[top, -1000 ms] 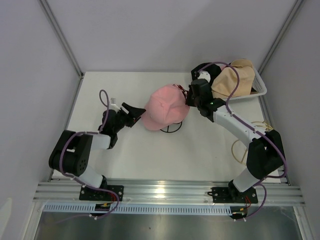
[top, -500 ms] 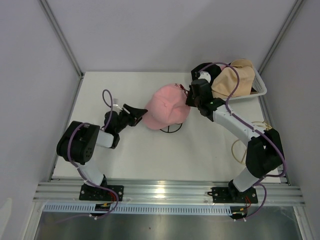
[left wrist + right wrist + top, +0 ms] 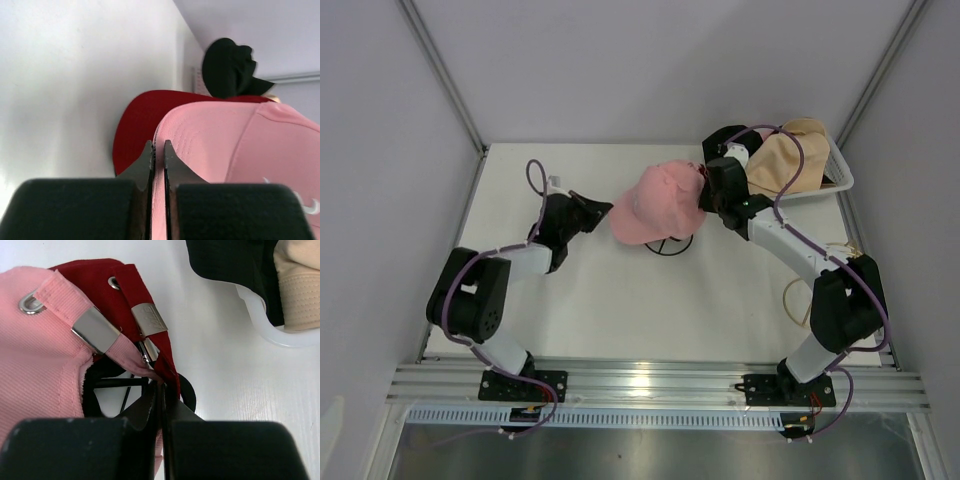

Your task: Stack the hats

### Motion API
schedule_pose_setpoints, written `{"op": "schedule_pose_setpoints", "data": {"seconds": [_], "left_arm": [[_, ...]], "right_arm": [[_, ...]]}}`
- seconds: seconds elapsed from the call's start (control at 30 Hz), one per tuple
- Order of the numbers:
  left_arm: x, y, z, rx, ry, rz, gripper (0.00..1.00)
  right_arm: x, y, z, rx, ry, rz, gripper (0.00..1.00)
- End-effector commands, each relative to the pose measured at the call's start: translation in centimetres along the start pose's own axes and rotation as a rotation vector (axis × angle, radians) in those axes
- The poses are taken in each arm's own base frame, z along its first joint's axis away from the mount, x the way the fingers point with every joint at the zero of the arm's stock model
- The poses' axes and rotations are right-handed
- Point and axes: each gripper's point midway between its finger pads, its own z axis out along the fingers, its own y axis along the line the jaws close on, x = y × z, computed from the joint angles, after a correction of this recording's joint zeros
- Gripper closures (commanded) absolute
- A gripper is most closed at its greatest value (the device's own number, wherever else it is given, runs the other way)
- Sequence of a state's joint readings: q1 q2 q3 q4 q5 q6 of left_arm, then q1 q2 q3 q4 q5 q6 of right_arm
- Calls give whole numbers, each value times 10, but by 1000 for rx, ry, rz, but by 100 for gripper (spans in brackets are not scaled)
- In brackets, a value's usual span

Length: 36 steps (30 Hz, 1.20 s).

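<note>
Pinching pink cap (image 3: 225, 150) brim edge, left gripper (image 3: 158, 146)

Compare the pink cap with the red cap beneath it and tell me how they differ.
The pink cap lies on top and shows almost whole; the red cap sits under it, only its brim and back strap peeking out. The left gripper pinches the pink cap's brim edge, while the red cap's brim lies free beside it. Both are baseball caps with a silver buckle on the back strap.

Bright, even, soft-shadowed light.
</note>
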<state>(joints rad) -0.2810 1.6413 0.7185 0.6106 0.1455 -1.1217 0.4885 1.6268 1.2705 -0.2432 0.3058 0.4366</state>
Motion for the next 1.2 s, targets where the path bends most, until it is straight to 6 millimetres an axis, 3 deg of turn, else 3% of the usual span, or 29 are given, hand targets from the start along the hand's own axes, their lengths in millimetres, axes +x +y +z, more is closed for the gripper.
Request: {"op": "schedule_pose_setpoints", "data": {"seconds": [0.0, 0.2, 0.3, 0.43, 0.53, 0.57, 0.63, 0.67, 0.73, 0.77, 0.83, 0.87, 0.9, 0.97, 1.0, 1.17], "left_arm": [[22, 61, -9, -327, 69, 124, 99], [45, 102, -9, -427, 133, 119, 99], [41, 112, -15, -487, 124, 166, 99], [31, 107, -7, -509, 128, 233, 99], [32, 102, -7, -474, 135, 250, 99], [31, 97, -8, -451, 129, 256, 99], [28, 89, -10, -421, 128, 284, 95], [22, 75, -12, -390, 115, 302, 93], [15, 63, -17, -370, 111, 350, 85], [6, 45, -20, -343, 89, 366, 82], [-5, 32, -27, -332, 58, 401, 76], [-11, 24, -31, -330, 48, 423, 75], [-21, 4, -35, -292, 9, 435, 71], [-31, -5, -45, -305, -10, 467, 70], [-41, -23, -52, -275, -44, 478, 65], [-61, -48, -70, -246, -106, 533, 62]], "right_arm": [[38, -9, 4, 36, 113, -34, 100], [34, -17, 3, 47, 107, -29, 100], [32, -18, 3, 40, 105, -23, 100], [34, -15, 0, 22, 116, -23, 95], [35, -10, -5, -9, 137, -35, 80], [28, -6, -9, -27, 130, -37, 63], [26, -2, -17, -59, 152, -63, 43], [11, 5, -24, -82, 128, -65, 28], [-2, 12, -38, -122, 129, -102, 16], [-23, 20, -47, -150, 91, -108, 8], [-42, 24, -65, -181, 71, -131, 2], [-64, 30, -77, -218, 36, -123, 1], [-73, 32, -85, -241, 24, -120, 1], [-84, 29, -93, -279, 39, -110, 1], [-92, 29, -100, -284, 35, -104, 1], [-109, 23, -112, -315, 19, -81, 1]]}}
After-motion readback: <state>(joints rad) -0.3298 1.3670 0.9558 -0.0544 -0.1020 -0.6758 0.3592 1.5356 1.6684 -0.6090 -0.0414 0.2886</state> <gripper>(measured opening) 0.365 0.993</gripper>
